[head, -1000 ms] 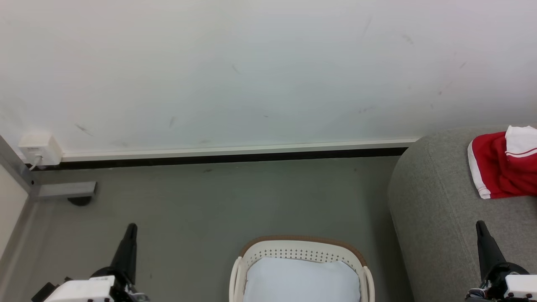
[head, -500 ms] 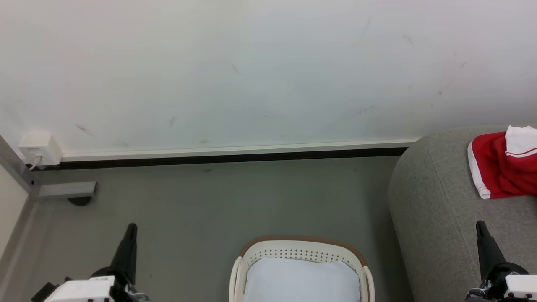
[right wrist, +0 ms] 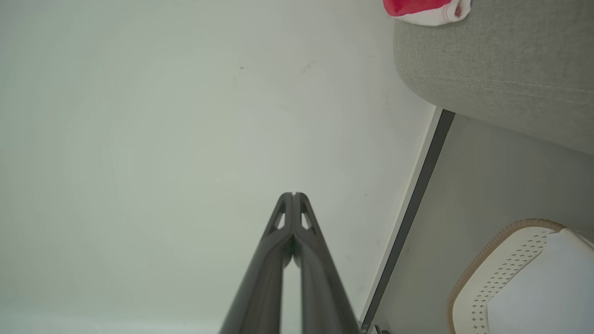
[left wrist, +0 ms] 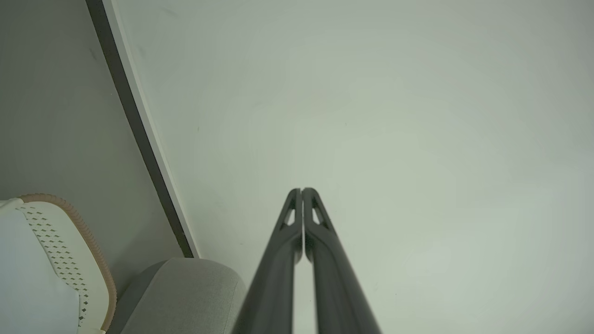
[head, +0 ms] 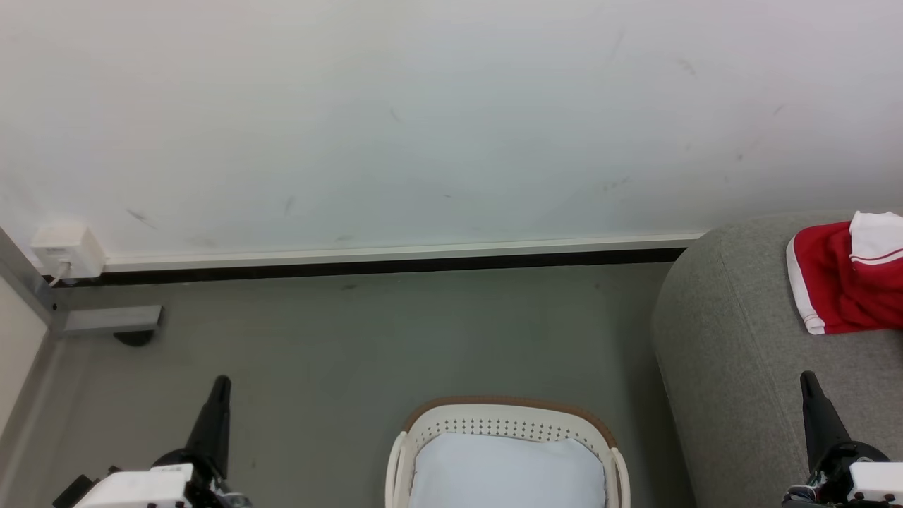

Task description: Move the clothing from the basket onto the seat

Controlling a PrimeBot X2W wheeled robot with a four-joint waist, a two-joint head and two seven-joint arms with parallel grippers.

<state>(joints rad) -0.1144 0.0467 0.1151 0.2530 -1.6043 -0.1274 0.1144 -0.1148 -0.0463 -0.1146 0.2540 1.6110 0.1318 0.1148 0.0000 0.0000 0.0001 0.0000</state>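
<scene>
Two grippers stand with their fingers pressed together, tip against tip, and nothing is pinched in either. In the head view the left gripper (head: 221, 385) rises at the lower left above the grey floor (head: 338, 331), touching nothing. The right gripper (head: 807, 379) rises at the lower right over the front part of the seat (head: 726, 331); whether it touches the cushion cannot be told. The clothing (head: 836, 286), red with white trim, lies bunched on the seat beyond the right gripper, nearer the wall (head: 437, 127), well apart from the fingertips and cut by the picture's right edge. The basket (head: 508, 405) sits on the floor between the two grippers at the bottom edge, just beside the seat's rounded side, with the pale liner sheet (head: 508, 469) lying in it. Open floor runs from the basket's far rim to the dark skirting (head: 367, 267) and leftward past the left gripper to a grey metal foot (head: 113, 319). A white socket box (head: 62, 248) sits low on the wall there.
</scene>
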